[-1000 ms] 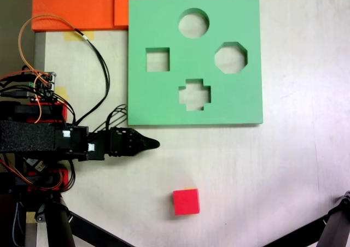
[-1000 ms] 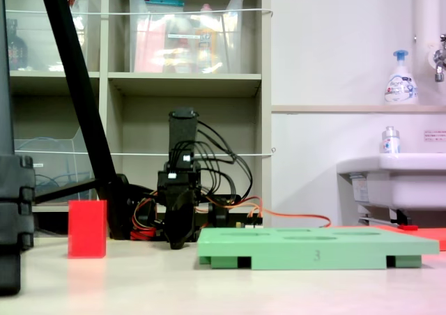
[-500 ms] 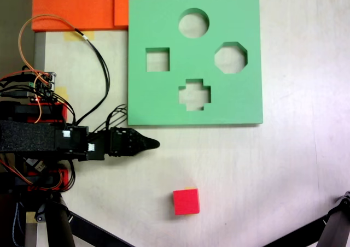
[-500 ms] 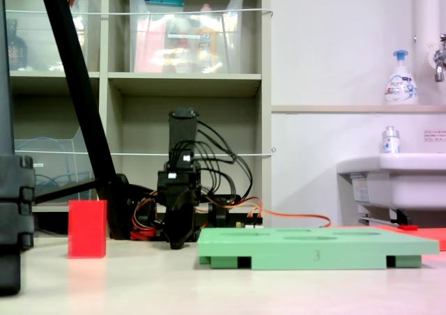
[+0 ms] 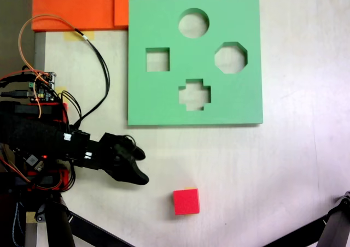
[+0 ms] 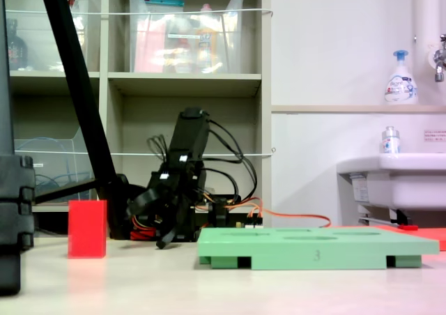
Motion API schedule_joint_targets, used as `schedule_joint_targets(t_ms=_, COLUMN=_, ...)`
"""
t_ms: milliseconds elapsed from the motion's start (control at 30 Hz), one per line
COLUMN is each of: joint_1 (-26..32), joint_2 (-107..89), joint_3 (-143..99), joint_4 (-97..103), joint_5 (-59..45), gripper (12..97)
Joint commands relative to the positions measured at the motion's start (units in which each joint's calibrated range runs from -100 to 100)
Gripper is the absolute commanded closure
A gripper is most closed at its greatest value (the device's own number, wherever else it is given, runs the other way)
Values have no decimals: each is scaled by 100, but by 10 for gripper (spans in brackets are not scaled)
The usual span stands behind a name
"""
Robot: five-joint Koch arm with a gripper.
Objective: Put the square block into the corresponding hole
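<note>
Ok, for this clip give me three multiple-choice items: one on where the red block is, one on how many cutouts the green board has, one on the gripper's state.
1. Where is the square block?
A. In the square hole
B. On the table, clear of the green board
C. Between the gripper's jaws

2. How many cutouts does the green board have?
A. Three
B. Four
C. Five

3. What state is the gripper in?
A. Open, holding nothing
B. Shut on the block
C. Pressed into the hole

Key: 1 B, the block sits on bare table below the board in the top-down fixed view. 2 B, circle, square hole, octagon and cross. 3 A, the jaws stand apart with nothing between them.
</note>
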State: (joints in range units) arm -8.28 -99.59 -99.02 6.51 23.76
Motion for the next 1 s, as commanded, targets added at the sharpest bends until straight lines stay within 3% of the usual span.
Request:
schedule_joint_targets(t_ms=0, joint_1=-298, joint_2=-41, joint_3=-98, joint_4=-656, joint_5=298, gripper=634)
schedule_joint_targets(t_ms=233, joint_1=-435, joint_2=-41, joint_3=2843, joint_4=-5663, joint_5=1402, gripper=650)
schedule_joint_targets(t_ms=333, joint_1=-386, joint_2=-41, joint_3=3711, joint_4=-6732, joint_5=1665, gripper=703)
schedule_joint_targets(t_ms=500, joint_1=-327, joint_2=71, joint_3=5047, joint_4=-7444, joint_5=1670, gripper=703)
schedule_joint_targets(t_ms=633, joint_1=-371, joint_2=2012, joint_3=7061, joint_4=-9207, joint_5=1592, gripper=690)
schedule_joint_targets(t_ms=767, joint_1=-210, joint_2=3604, joint_3=8606, joint_4=-10285, joint_5=1519, gripper=486)
schedule_joint_targets(t_ms=967, joint_1=-186, joint_2=5224, joint_3=10311, joint_4=-10651, joint_5=1280, gripper=343)
